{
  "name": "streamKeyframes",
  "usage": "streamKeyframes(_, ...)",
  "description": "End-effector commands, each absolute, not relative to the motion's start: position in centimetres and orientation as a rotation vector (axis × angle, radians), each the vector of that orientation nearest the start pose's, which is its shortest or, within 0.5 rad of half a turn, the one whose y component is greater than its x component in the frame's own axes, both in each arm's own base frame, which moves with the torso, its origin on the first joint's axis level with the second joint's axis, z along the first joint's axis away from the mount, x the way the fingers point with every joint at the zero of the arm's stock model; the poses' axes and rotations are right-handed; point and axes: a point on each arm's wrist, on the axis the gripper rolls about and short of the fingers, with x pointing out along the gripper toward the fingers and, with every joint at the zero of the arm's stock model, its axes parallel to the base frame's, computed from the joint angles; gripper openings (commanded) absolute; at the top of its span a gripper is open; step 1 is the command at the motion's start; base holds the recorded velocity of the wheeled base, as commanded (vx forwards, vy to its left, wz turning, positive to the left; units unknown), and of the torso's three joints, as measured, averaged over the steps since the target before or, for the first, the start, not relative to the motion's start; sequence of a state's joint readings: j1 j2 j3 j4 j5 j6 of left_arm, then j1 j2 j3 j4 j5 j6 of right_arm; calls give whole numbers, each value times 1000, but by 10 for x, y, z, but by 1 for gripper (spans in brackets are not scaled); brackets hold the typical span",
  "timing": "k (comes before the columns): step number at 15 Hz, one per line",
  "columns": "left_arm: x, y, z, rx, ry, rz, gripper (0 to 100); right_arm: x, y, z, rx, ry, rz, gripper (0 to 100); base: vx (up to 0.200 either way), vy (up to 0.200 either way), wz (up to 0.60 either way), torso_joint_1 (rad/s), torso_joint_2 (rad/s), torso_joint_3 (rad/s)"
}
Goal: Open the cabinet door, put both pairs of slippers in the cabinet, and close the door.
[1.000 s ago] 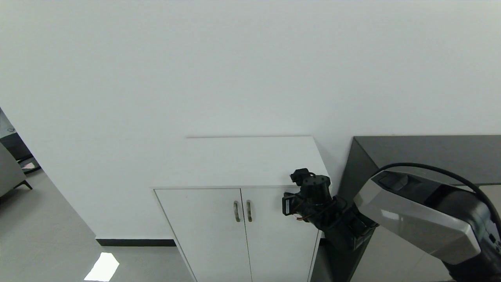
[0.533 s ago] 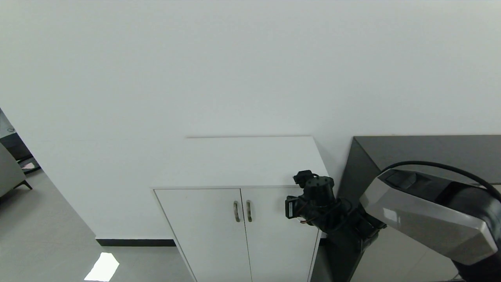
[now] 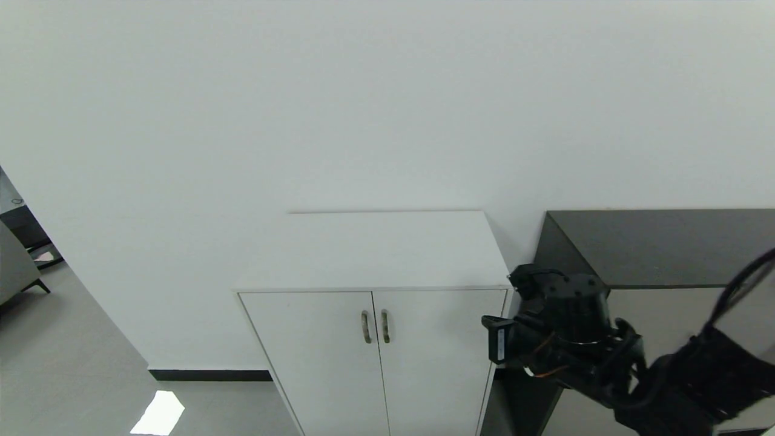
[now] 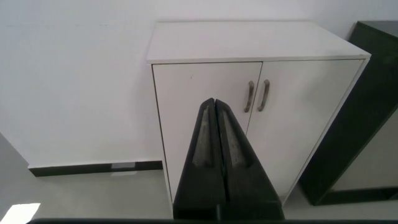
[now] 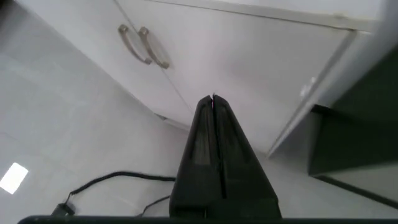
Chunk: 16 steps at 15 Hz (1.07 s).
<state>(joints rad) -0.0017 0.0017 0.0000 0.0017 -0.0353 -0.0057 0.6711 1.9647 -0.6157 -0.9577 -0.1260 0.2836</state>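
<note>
White cabinet (image 3: 375,254) stands against the wall, both doors shut: left door (image 3: 315,357) and right door (image 3: 442,357) meet at the middle, and their seam runs straight between two upright metal handles, left handle (image 3: 365,326) and right handle (image 3: 385,326), which sit just beside each other. My left hand (image 4: 215,102) is closed, fingers pressed pad to pad. It is held well apart from the cabinet and level with its front. From the left wrist, its tip lines up over the face of the left door, and the pair of handles lies near that line but clear of it, toward the door seam. My right hand (image 5: 213,99) is closed too, its two fingers flat together. It points down across the right door's face, not touching it. From the right wrist, both handles are well apart from its tip, farther along the cabinet front. In the head view my right wrist (image 3: 569,309) hangs just off the cabinet's right edge, in front of a dark low cabinet (image 3: 654,242) that stands just beside the white one. Grey tiled floor (image 3: 72,363) below; a black cable (image 5: 118,180) lies on it under my right hand.
</note>
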Motion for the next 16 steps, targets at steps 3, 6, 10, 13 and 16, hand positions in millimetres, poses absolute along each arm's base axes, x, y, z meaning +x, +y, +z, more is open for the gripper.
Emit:
streamKeyframes(3,-23,-1,75,-8,3,-37,0,166,104,122,110,360,232,0,0,0,0,0,0,0)
streamKeyframes(6,-23,-1,75,-8,3,-37,0,154,54,102,4,452,-46,0,0,0,0,0,0,0)
streamKeyframes(10,-23,-1,75,-9,3,-34,0,109,19,88,-16,538,-197,0,0,0,0,0,0,0)
streamKeyframes(13,-23,0,75,-11,3,-25,0,60,12,83,24,633,28,0,0,0,0,0,0,0)
streamKeyframes(16,-23,0,75,-11,3,-25,0,29,5,74,-52,662,137,0,0,0,0,0,0,0)
